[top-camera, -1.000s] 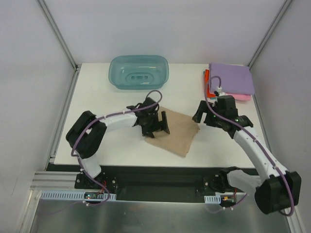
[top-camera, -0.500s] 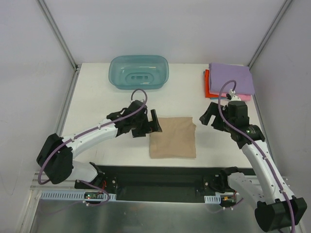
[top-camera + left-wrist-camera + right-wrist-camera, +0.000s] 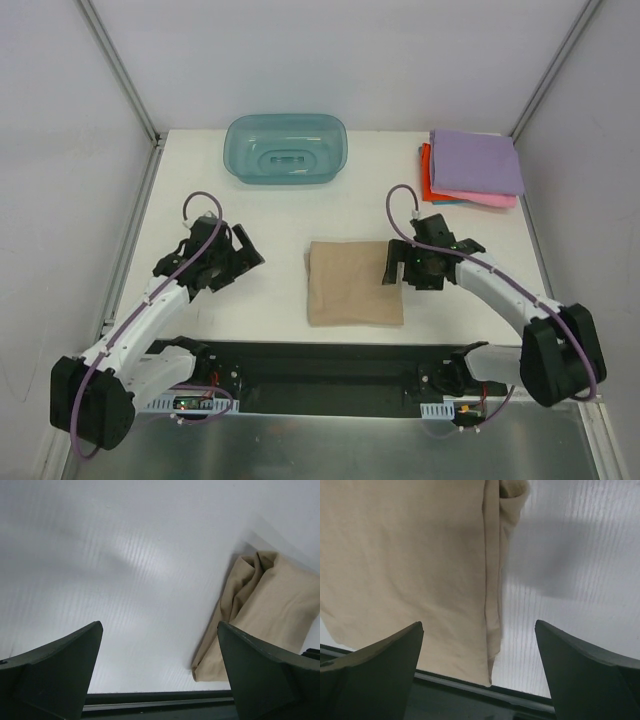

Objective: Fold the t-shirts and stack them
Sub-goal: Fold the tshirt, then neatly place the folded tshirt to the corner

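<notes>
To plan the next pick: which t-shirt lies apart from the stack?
The tan-beige t-shirt, folded alone mid-table; the other shirts are piled at the far right corner.

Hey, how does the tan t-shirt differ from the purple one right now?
The tan t-shirt lies alone near the front edge of the table; the purple t-shirt sits at the far right corner. The tan one rests directly on the table, while the purple one tops a pile, over a pink shirt and a red-orange shirt. Both are folded into flat rectangles.

Folded tan t-shirt (image 3: 405, 555) on white table (image 3: 575, 580) beneath wide-spread hand (image 3: 479, 624)
</notes>
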